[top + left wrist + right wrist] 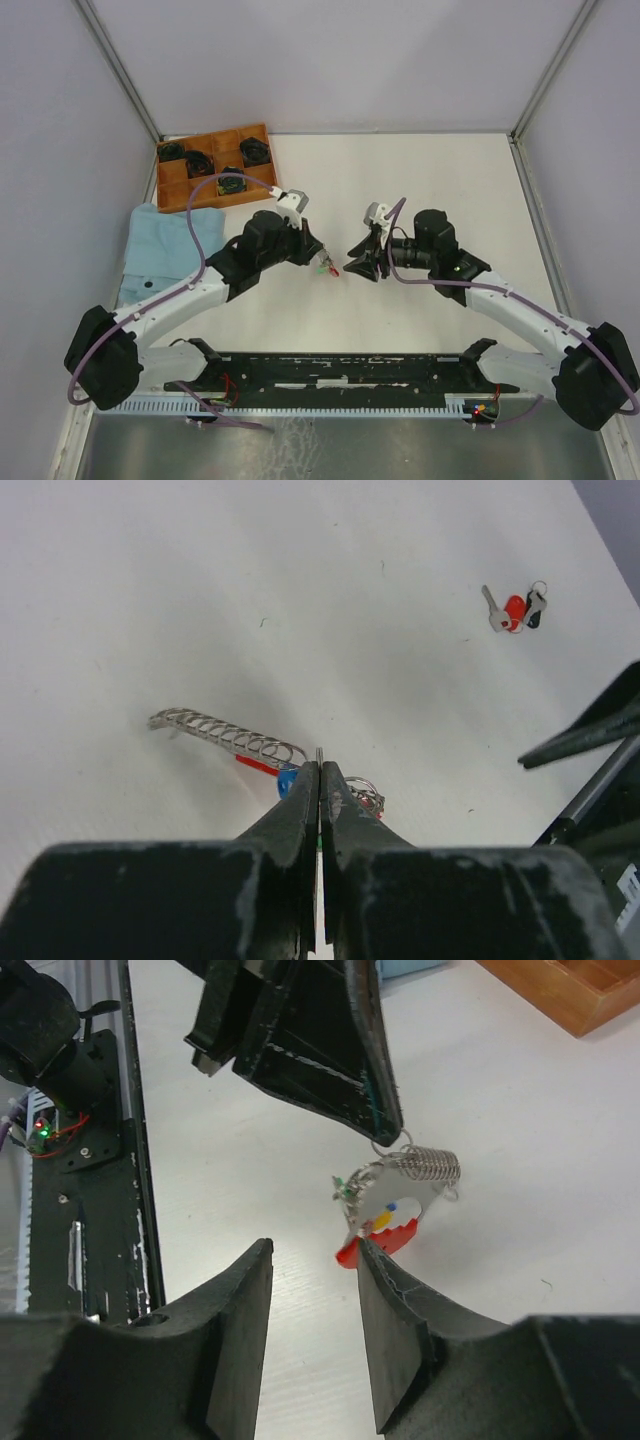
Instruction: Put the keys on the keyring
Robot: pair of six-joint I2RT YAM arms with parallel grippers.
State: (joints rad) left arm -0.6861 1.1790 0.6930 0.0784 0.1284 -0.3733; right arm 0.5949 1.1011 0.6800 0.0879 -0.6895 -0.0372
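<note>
i read the left gripper as clamped on the keyring, lifted so the right gripper can reach. its jaws stand apart, empty.

The table is white, smooth and matt. The keyring has a coiled spring of bright bare metal. Loose keys on the table show glossy red plastic. The left gripper and right gripper are matt black, scuffed pale. At the table's far left corner sit an orange-brown wooden tray and a soft blue cloth.
</note>
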